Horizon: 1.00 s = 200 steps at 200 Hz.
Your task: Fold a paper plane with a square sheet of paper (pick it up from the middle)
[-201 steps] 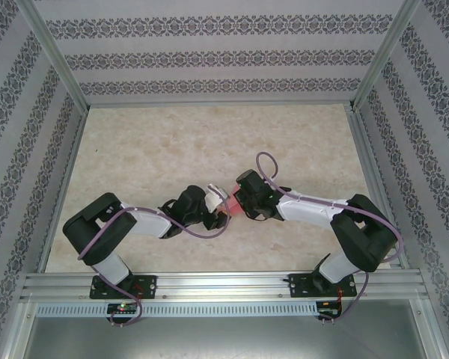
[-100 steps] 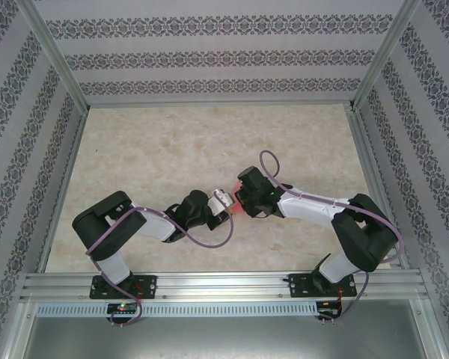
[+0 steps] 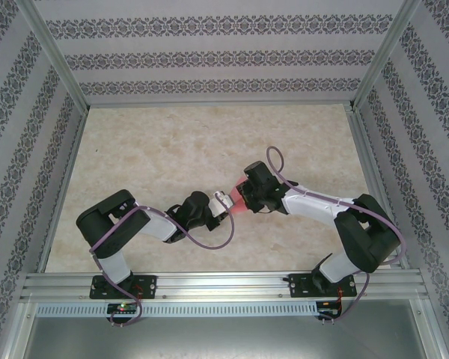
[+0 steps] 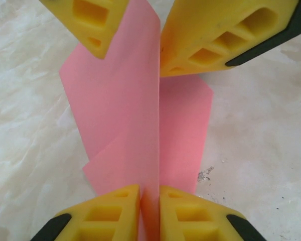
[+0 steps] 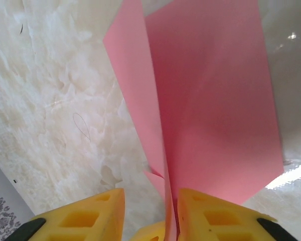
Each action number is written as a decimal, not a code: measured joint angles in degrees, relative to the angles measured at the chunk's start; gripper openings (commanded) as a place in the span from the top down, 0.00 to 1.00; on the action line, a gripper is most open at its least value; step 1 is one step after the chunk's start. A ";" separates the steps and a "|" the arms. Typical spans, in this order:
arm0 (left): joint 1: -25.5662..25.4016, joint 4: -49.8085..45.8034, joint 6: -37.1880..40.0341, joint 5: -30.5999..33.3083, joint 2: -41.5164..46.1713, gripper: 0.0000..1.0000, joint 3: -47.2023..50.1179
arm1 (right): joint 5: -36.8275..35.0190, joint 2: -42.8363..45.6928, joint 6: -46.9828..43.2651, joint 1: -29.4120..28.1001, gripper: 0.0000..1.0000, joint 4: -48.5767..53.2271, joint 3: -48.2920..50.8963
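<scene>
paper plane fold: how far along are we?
Done: the pink sheet has a centre crease, and a slanted overlap shows on one half. In hand: the left hand is closing around the crease, while the right hand stands open around the sheet. Left: no sharp nose or wings visible, so most of the folds likely remain.

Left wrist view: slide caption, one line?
Left end effector closes in on the folded pink sheet near its fold, while the right end effector stands open astride its far end.

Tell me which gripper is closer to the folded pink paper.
Left: the left gripper has its fingers still slightly open around the folded pink paper along its upright ridge. The right gripper stands open astride the ridge's other end.
</scene>
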<state>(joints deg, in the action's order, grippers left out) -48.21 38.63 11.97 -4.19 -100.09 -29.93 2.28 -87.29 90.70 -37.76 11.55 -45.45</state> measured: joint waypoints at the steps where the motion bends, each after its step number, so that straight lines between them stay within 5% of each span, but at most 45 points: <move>1: 0.02 -0.02 0.00 0.00 0.00 0.84 0.00 | 0.04 0.00 -0.04 0.02 0.62 0.02 0.00; 90: 0.37 -4.66 -14.91 -4.13 1.16 0.87 -1.51 | 6.34 4.92 -20.72 5.75 0.42 -1.31 0.57; 200: 4.33 -7.91 -34.82 -14.40 1.11 0.89 -3.89 | 15.85 8.09 -38.36 6.38 0.51 -8.55 9.16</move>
<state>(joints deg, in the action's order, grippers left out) -43.88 30.72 -22.85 -18.59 -98.98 -33.82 18.13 -79.20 52.34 -31.38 3.01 -36.29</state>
